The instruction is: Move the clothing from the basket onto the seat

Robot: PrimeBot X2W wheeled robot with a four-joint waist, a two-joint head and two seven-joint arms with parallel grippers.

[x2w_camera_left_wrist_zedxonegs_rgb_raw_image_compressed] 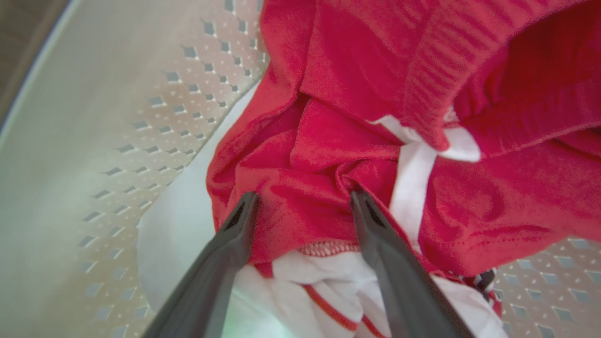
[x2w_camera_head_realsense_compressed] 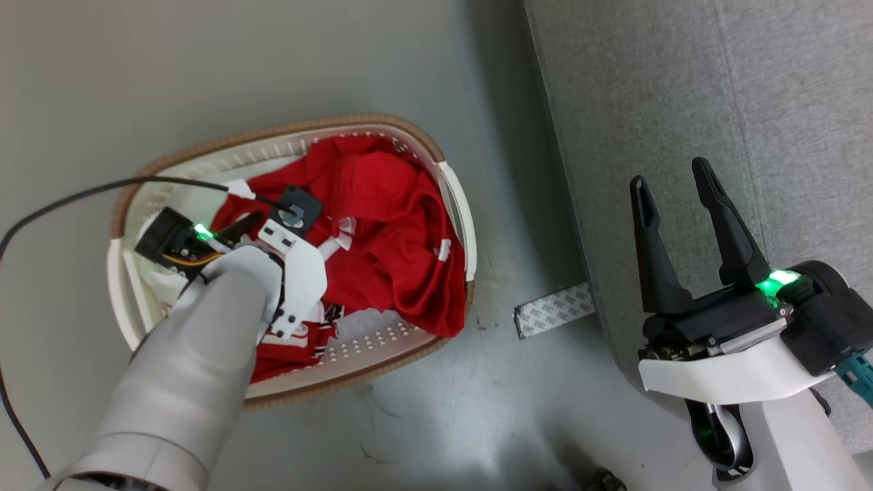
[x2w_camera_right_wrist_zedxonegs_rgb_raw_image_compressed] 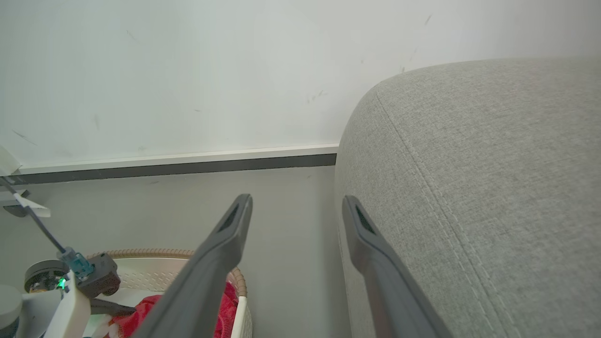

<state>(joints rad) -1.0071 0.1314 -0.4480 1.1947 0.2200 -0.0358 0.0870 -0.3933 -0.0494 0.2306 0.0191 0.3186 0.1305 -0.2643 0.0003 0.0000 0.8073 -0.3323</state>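
Hidden: the left gripper (x2w_camera_left_wrist_zedxonegs_rgb_raw_image_compressed: 303, 197) was plain in its wrist view, but in the head view it sat behind its own wrist housing and pale forearm (x2w_camera_head_realsense_compressed: 191, 368), and we made out just one dark finger.
Cut off: the forearm covered the lower left of the basket (x2w_camera_head_realsense_compressed: 455, 204), and the seat (x2w_camera_head_realsense_compressed: 682, 88) ran off the top and right edges.
Hard to make out: the basket wall (x2w_camera_left_wrist_zedxonegs_rgb_raw_image_compressed: 141, 117) was blurred at the left of the left wrist view. We could not tell what lay beneath the red folds.
Left gripper: fingers well apart, tips pressed into the clothing (x2w_camera_left_wrist_zedxonegs_rgb_raw_image_compressed: 328, 141) with a bunched red fold between them, not clamped on it.
Right gripper (x2w_camera_head_realsense_compressed: 670, 174): fingers spread with nothing between them, at the lower right of the head view before the seat's front edge.
Clothing (x2w_camera_head_realsense_compressed: 389, 225): crumpled inside the basket, one red edge draped over the rim at the basket's lower right. White cuffs with thin red stripes lay at the bottom centre of the left wrist view.
Floor (x2w_camera_head_realsense_compressed: 204, 68): smooth grey-green, scuffed near the bottom centre of the head view.
Wall (x2w_camera_right_wrist_zedxonegs_rgb_raw_image_compressed: 188, 70): pale, with a white and dark skirting (x2w_camera_right_wrist_zedxonegs_rgb_raw_image_compressed: 188, 162) across the middle of the right wrist view.
Around: a black cable (x2w_camera_head_realsense_compressed: 68, 198) curved in from the left edge, and a patterned grey strip (x2w_camera_head_realsense_compressed: 552, 310) lay on the floor touching the seat's base.
In the way: we saw only floor and the patterned strip between basket and seat.
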